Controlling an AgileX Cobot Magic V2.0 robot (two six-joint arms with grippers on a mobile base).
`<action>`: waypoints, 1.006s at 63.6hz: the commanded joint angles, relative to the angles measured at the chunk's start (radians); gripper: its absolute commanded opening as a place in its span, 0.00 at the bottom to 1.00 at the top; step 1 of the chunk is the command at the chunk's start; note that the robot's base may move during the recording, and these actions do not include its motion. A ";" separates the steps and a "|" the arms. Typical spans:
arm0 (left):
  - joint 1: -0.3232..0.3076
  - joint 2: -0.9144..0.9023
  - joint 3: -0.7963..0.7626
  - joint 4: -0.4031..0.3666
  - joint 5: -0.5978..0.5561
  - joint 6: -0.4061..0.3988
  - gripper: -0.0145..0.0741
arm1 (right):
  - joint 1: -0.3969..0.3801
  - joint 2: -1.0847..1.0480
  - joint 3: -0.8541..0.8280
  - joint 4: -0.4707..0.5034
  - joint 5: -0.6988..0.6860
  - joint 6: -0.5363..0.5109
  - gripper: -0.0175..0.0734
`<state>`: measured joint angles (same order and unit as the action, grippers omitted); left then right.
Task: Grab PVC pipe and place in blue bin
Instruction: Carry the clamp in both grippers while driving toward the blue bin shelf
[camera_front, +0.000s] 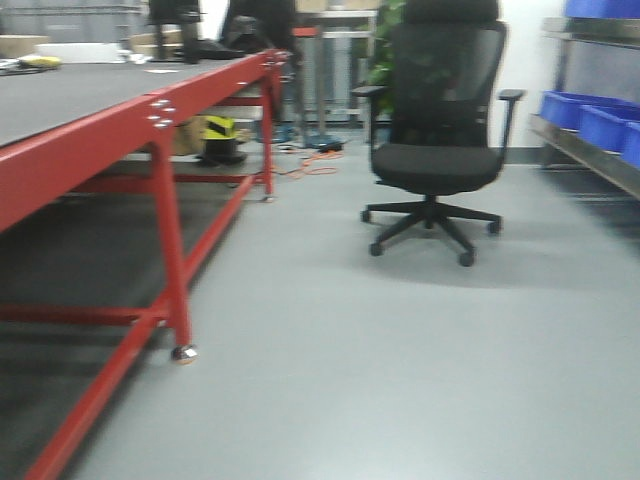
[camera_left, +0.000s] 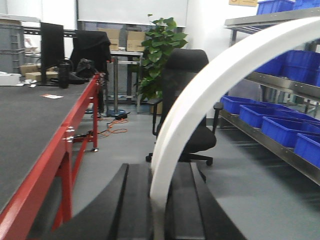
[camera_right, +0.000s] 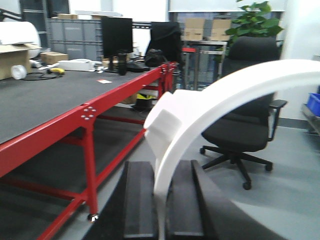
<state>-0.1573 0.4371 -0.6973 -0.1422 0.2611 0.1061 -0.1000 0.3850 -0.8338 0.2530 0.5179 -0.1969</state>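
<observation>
A white, curved PVC pipe rises from between the black fingers of my left gripper, which is shut on it, and arcs up to the right. In the right wrist view a white curved pipe with a wider end piece stands likewise in my right gripper, also shut on it. I cannot tell whether both grippers hold one pipe or two. Blue bins line a metal shelf on the right, and they show at the right edge of the front view. Neither gripper shows in the front view.
A red-framed table with a dark top runs along the left, its leg ending in a caster. A black office chair stands on the grey floor ahead, with a plant, cables and boxes behind it.
</observation>
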 joint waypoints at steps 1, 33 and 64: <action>-0.007 -0.007 -0.004 -0.002 -0.024 0.000 0.04 | 0.001 -0.001 -0.002 -0.002 -0.029 -0.004 0.01; -0.007 -0.007 -0.004 -0.002 -0.024 0.000 0.04 | 0.001 -0.001 -0.002 -0.002 -0.029 -0.004 0.01; -0.005 -0.007 -0.004 -0.002 -0.024 0.000 0.04 | 0.001 -0.001 -0.002 -0.002 -0.029 -0.004 0.01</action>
<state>-0.1573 0.4371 -0.6973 -0.1422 0.2611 0.1061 -0.1000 0.3828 -0.8338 0.2530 0.5179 -0.1969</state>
